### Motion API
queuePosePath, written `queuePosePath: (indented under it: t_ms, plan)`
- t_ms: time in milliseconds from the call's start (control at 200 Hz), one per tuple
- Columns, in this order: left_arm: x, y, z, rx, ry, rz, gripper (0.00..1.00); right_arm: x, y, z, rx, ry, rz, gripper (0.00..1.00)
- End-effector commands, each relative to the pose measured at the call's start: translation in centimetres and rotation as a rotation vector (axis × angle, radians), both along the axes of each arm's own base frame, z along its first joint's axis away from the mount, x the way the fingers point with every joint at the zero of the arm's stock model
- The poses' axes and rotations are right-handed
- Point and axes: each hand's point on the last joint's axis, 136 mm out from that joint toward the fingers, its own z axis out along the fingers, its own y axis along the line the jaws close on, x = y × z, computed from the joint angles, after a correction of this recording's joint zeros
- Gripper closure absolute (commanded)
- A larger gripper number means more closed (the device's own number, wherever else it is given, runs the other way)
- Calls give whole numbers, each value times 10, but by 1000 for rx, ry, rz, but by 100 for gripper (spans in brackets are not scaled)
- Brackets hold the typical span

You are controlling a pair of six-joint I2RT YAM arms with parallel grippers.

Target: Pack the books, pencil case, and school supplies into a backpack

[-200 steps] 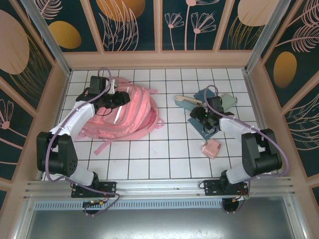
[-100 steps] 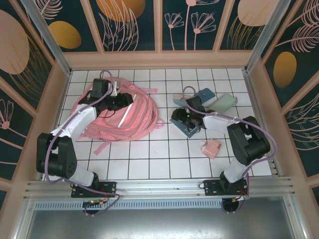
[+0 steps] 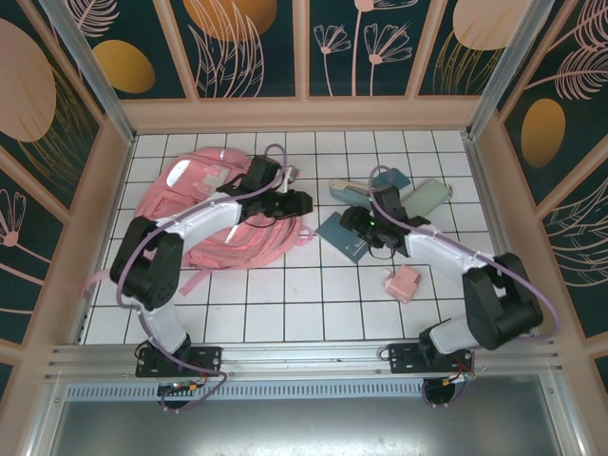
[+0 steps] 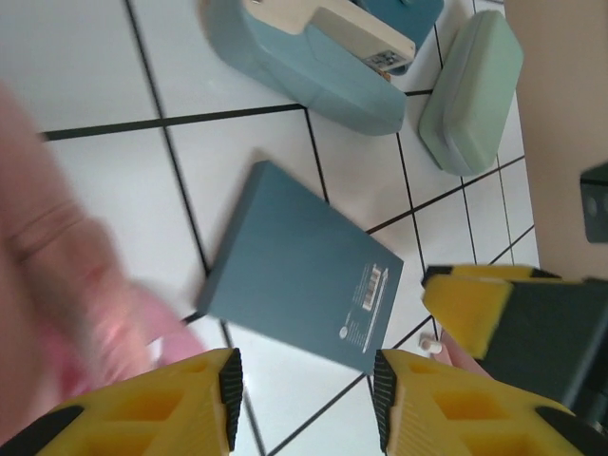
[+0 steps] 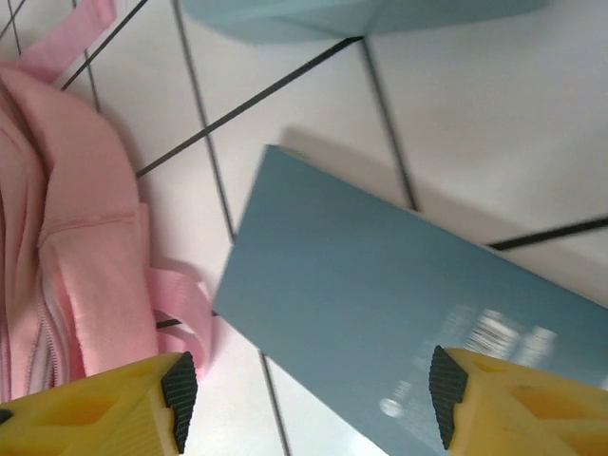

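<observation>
pink things: one backpack (image 3: 204,180), one small block (image 3: 402,282).

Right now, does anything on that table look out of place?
The soft pink fabric backpack lies slumped, straps trailing loose. The flat teal rectangular pad sits crooked to the grid of the white tiled table. Nothing looks spilled.

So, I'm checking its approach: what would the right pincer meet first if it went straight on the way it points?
Probably the teal pad, lying flat on the table: the right pincer, open, points at its middle. Depth is hard to judge.
</observation>
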Motion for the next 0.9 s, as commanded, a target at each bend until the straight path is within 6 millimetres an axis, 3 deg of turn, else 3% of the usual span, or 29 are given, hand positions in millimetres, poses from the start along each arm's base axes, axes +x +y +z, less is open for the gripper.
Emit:
queuePosePath:
  t_ms: [0,175,310,495,675,801,896]
  plan:
    - [7,-24,-8,35,-28,-35,58,-22,-24,-22,4,82,-81,33]
    - [7,-45,-44,136,-8,-84,57,-36,-24,-40,39,127,-73,36]
    - [8,-41,-77,245,17,-83,56,-37,-20,-51,53,151,-66,38]
    - [6,-36,-106,333,36,-83,54,-39,-20,-63,45,173,-61,39]
    - [4,-34,-121,401,34,-82,53,-37,-16,-70,54,183,-46,42]
    - [-7,-45,-127,359,75,-123,54,-36,-14,-73,55,188,-36,46]
    - [-19,-60,-119,279,100,-171,56,-35,-13,-75,51,189,-33,48]
